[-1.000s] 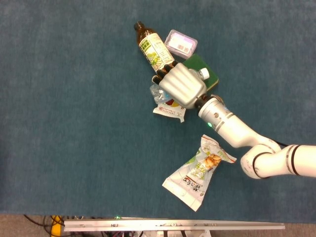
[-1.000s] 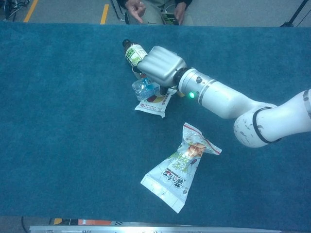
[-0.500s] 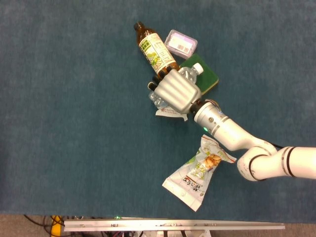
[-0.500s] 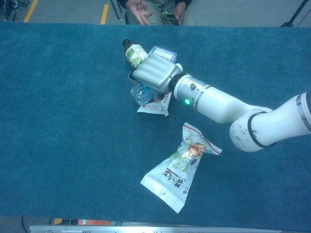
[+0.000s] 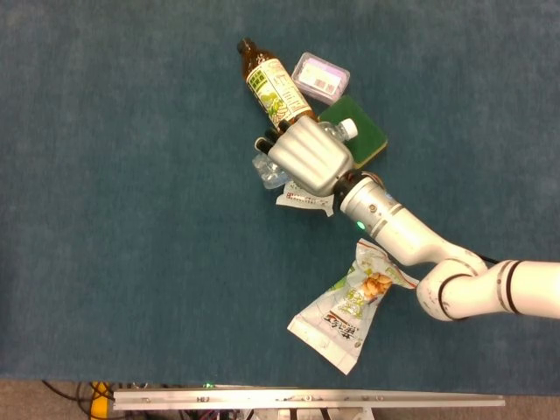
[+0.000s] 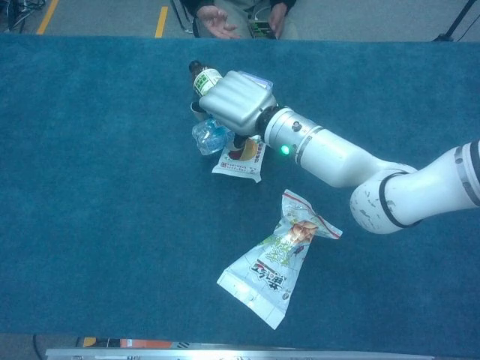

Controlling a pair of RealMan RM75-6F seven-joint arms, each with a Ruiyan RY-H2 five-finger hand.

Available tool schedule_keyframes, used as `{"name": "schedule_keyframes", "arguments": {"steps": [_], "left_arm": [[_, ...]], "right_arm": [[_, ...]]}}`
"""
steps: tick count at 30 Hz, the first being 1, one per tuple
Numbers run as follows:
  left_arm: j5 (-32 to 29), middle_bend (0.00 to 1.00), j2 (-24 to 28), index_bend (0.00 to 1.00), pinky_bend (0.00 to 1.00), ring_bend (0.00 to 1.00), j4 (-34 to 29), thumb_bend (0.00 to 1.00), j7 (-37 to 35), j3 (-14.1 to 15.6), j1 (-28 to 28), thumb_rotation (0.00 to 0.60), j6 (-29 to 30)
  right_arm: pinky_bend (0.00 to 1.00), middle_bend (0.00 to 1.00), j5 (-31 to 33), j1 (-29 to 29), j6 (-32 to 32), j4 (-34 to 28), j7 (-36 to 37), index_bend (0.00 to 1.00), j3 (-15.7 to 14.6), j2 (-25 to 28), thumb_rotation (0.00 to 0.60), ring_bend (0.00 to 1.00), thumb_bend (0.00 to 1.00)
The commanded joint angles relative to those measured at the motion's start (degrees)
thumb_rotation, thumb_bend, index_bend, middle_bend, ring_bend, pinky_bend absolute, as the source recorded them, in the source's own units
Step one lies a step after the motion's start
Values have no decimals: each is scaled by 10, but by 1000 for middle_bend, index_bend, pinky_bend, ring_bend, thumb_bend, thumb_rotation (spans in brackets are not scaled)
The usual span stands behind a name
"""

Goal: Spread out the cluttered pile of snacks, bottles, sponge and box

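- Right hand (image 5: 306, 157), back upward on an arm reaching from the right, fingers wrapped around the clear water bottle (image 5: 269, 170).
- Pile mid-table, far side: brown bottle (image 5: 271, 86), green sponge (image 5: 357, 129), purple box (image 5: 319, 74).

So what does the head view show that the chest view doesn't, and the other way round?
Only the head view shows the green sponge and the clear bottle's white cap, plus the small box's whole top. Only the chest view shows a person's hands beyond the table's far edge. Both show the right hand over the clear bottle, the brown bottle, the small snack packet and the large snack bag.
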Motion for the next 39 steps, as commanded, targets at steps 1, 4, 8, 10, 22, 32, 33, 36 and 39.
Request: {"name": "schedule_keyframes", "arguments": {"steps": [1,4,8,10,22,32,33,36,39], "left_arm": [[1,120,1,137,129,85,-2,261,3,0,0,600,1],[5,118,4,137,129,85,-8,261,8,2,1,600,3],[9,116,12,137,129,85,-17,261,14,5,7,600,13],[10,116,16,137,129,85,-21,261,16,6,11,600,19],[16,116,27,137,129,85,-29,261,17,14,30,600,42],[18,115,27,137,129,85,-24,261,12,17,40,600,50],[17,115,27,137,129,85,-24,261,11,17,40,600,49],[17,115,27,137,129,85,-23,261,11,16,40,600,49],[18,115,26,137,129,85,-24,261,13,15,38,600,46]], "right_arm": [[611,529,-3,-2,4,-24,14,646,11,12,600,518,251],[611,529,3,1,0,-39,22,645,22,14,600,519,251],[611,530,14,12,-5,-45,25,645,41,4,600,519,250],[611,530,25,21,-10,-44,24,645,51,-7,600,519,250],[611,529,98,81,-38,-3,-24,645,84,-89,600,519,239],[537,416,154,114,-62,22,-68,379,82,-117,600,396,225],[527,397,156,115,-63,21,-68,326,80,-114,600,381,225],[505,360,155,112,-64,11,-60,233,77,-103,600,347,225],[479,332,148,106,-63,-2,-45,180,73,-88,600,319,224]]}}
